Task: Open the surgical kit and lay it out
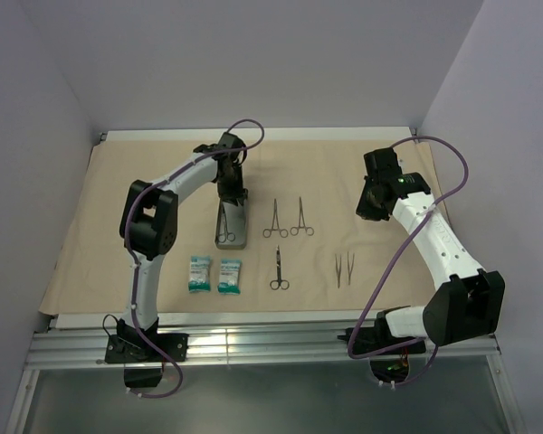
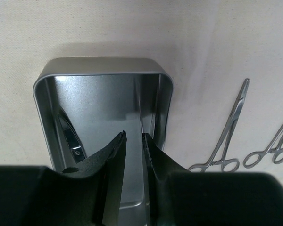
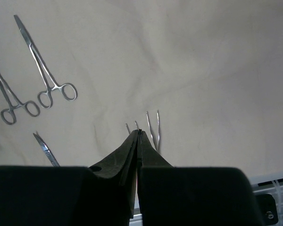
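left gripper [image 2: 133,140] hung slightly parted, empty, over the tray [image 2: 104,61], right gripper [image 3: 137,133] closed empty well right of it; i judged the instrument [image 2: 71,139] inside stiff, slippery, best pinched mid-shank.

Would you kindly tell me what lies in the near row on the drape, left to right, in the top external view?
Left teal-white packet, right teal-white packet, ring-handled instrument, left tweezers, right tweezers.

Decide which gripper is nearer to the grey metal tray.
Left. The left gripper hangs directly over the tray, fingertips above its inside. The right gripper is far off across the drape, near the tweezers.
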Available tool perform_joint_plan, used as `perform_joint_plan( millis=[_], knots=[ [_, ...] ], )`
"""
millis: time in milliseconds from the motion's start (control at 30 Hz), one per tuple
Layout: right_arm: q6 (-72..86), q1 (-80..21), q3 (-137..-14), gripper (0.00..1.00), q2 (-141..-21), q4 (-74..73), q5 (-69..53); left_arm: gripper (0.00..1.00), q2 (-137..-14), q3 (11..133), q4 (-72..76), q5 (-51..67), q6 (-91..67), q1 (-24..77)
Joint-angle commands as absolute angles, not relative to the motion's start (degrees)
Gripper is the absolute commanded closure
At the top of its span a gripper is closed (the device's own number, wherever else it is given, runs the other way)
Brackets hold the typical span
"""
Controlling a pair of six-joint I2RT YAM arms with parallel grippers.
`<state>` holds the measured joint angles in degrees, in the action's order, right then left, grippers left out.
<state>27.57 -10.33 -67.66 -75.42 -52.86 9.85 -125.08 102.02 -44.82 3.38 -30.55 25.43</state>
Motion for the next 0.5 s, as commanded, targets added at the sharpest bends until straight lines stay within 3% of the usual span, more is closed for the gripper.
perform_joint_plan(
  millis=[0, 467],
  knots=[
    [27.33, -10.46, -68.99, 0.94, -73.56, -53.61, 11.16, 0.73, -126.56, 103.36, -43.77, 4.57, -29.18, 25.75],
    [26.98, -10.55, -69.61, 0.94, -74.18, -53.53, 11.43, 0.73, -128.41, 104.41, -44.91, 2.64, -29.88, 26.54]
  ],
)
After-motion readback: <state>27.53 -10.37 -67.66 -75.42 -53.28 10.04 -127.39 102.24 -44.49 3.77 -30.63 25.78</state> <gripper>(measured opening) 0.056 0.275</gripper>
